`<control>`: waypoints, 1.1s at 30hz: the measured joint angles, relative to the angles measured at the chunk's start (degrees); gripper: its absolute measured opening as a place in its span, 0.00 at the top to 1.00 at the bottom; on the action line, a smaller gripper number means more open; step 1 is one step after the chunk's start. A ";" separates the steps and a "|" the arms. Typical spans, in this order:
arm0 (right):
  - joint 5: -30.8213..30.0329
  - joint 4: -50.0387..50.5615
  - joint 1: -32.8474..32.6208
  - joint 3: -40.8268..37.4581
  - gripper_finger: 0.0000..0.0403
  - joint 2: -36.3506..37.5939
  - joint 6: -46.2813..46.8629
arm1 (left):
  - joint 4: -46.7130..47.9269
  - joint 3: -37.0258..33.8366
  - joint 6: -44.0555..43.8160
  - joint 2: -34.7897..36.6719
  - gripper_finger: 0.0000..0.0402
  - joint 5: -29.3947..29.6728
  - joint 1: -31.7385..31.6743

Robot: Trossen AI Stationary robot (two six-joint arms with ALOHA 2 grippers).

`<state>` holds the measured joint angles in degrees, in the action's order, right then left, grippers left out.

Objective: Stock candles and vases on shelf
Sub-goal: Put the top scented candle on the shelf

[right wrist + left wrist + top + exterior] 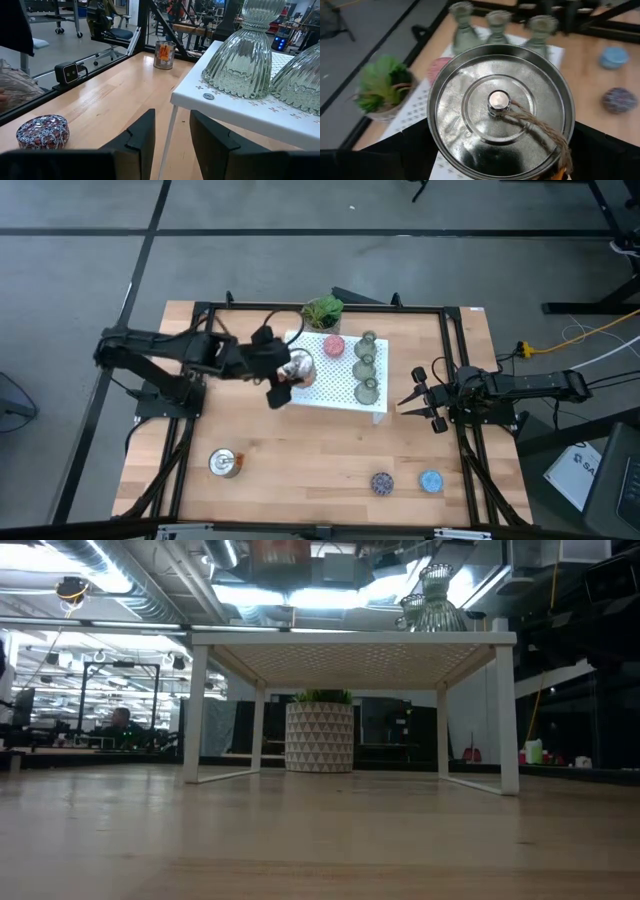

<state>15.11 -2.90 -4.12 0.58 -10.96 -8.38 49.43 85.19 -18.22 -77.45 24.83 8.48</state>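
While gripping a silver candle (pixel 500 107), left claw (pixel 283 383) (closed) hovers over shelf (pixel 340 392).

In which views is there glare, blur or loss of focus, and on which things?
Left wrist view: the silver tin candle fills the picture with bright reflections on its lid; the vases and the plant behind it are out of focus. Low view: bright ceiling lights glare above the shelf, and the near tabletop is soft. Right wrist view: the nearest vase is sharp.
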 joint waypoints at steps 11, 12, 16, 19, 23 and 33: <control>0.00 0.00 0.02 0.02 0.69 0.00 0.00 | 0.79 -0.04 -1.37 -4.70 0.16 -0.34 -11.77; 0.00 0.00 0.00 0.02 0.69 0.00 0.00 | 0.55 -0.04 -1.18 -5.32 0.16 -0.40 -12.59; 0.00 -0.02 0.00 0.02 0.69 0.00 0.00 | 0.78 -0.07 -0.09 -7.88 0.16 -1.85 -15.35; 0.00 -0.02 0.02 0.02 0.69 0.00 0.00 | 0.55 -0.07 0.77 -9.17 0.16 -3.42 -16.71; 0.00 -0.02 0.00 0.02 0.69 0.00 0.00 | 0.60 -0.07 2.38 -9.75 0.16 -3.69 -18.11; 0.00 -0.02 0.00 0.02 0.69 0.00 0.00 | -3.37 -3.95 2.36 -9.47 0.15 -3.52 -19.88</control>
<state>15.11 -2.92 -4.12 0.60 -10.96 -8.38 46.06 81.24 -15.86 -86.92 21.31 -11.40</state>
